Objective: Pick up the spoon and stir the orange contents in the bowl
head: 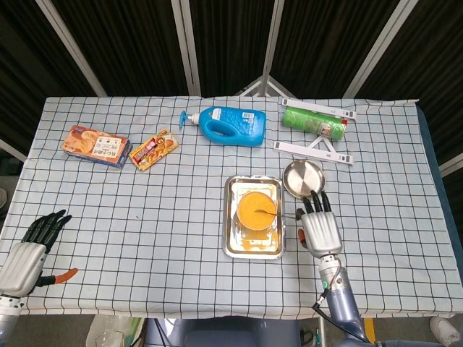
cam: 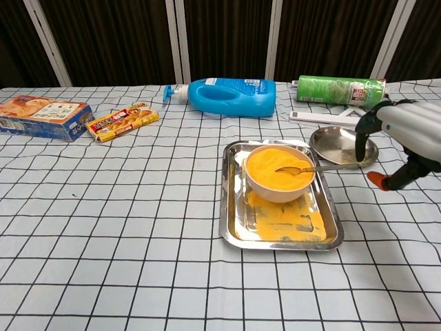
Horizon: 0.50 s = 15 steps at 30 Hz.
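Looking down from the head view, the right hand (head: 319, 230) is hovering just right of the tray (head: 233, 247), fingers spread and holding nothing, while the left hand (head: 27, 253) is idling at the table's near edge, fingers apart. Switching to the chest view, the spoon (cam: 310, 168) is resting in the bowl (cam: 277, 189), its handle sticking out rightward; the orange contents (cam: 271, 168) are filling the bowl and coating the tray floor. Regrasping low on that handle is looking wisest.

1 bowl (cam: 279, 176) (orange contents), 1 spoon (cam: 303, 169), 1 tray (cam: 282, 234), 1 blue bottle (cam: 231, 96), 2 snack boxes (cam: 41, 116)
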{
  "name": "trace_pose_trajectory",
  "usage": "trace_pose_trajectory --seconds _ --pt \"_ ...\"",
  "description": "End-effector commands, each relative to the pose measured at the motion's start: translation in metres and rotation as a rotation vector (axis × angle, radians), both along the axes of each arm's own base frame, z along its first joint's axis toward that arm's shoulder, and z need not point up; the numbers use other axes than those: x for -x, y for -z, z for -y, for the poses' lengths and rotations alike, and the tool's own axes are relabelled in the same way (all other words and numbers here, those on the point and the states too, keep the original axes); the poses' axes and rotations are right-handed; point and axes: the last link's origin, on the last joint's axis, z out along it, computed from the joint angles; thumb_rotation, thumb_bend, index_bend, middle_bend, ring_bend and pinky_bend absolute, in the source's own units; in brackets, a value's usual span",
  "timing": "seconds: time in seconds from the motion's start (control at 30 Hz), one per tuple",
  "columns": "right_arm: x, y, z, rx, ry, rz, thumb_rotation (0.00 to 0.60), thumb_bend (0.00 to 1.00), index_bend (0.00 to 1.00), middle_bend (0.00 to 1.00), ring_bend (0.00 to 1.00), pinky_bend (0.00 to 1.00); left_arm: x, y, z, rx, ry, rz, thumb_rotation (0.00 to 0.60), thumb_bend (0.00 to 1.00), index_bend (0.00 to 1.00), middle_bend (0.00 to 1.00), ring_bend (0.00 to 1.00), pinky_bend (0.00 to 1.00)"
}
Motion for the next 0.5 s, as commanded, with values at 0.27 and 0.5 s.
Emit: trace_pose_trajectory --seconds 0.27,0.5 --pt "0.002 0.01 -0.005 -0.031 -0.002 -0.004 0.6 0.44 0.51 0.21 0.0 0.0 0.0 0.0 0.0 0.001 -0.001 0.002 0.6 0.0 0.0 0.0 0.0 0.0" --pt "0.006 0.016 0.003 -0.032 0.026 -0.042 0.6 0.44 0.51 0.21 0.0 0.0 0.0 -0.001 0.0 0.005 0.0 0.004 0.6 0.0 0.0 0.0 0.0 0.0"
